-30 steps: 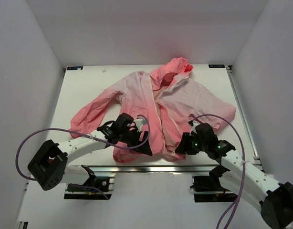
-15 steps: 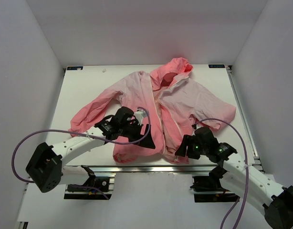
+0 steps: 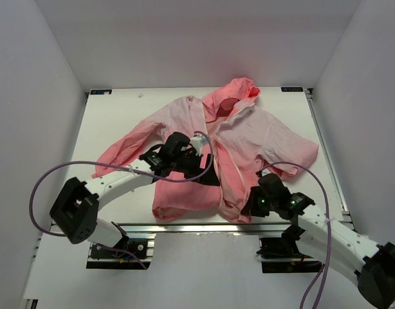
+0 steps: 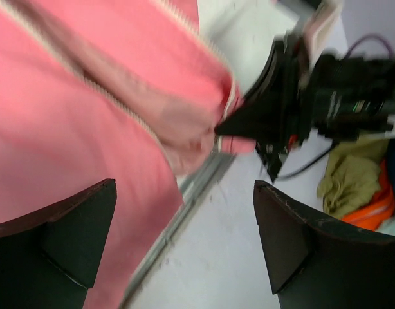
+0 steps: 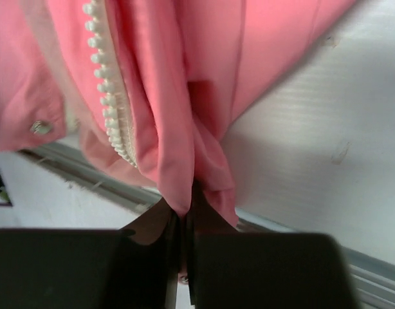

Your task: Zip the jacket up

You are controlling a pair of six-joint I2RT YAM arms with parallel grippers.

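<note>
Fingers (image 5: pixel 156 225) of right gripper (image 3: pixel 252 207) are clamping jacket (image 3: pixel 262 135) hem at near edge of table (image 3: pixel 120 109); left gripper (image 3: pixel 207 178) is hovering over its front, fingers apart. Jacket is lying hood-far, long axis near-to-far, zipper (image 5: pixel 107 103) seemingly undone.

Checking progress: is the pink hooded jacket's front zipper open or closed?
Open. On the pink jacket, front edges lie apart; white zipper teeth stand unmeshed.
</note>
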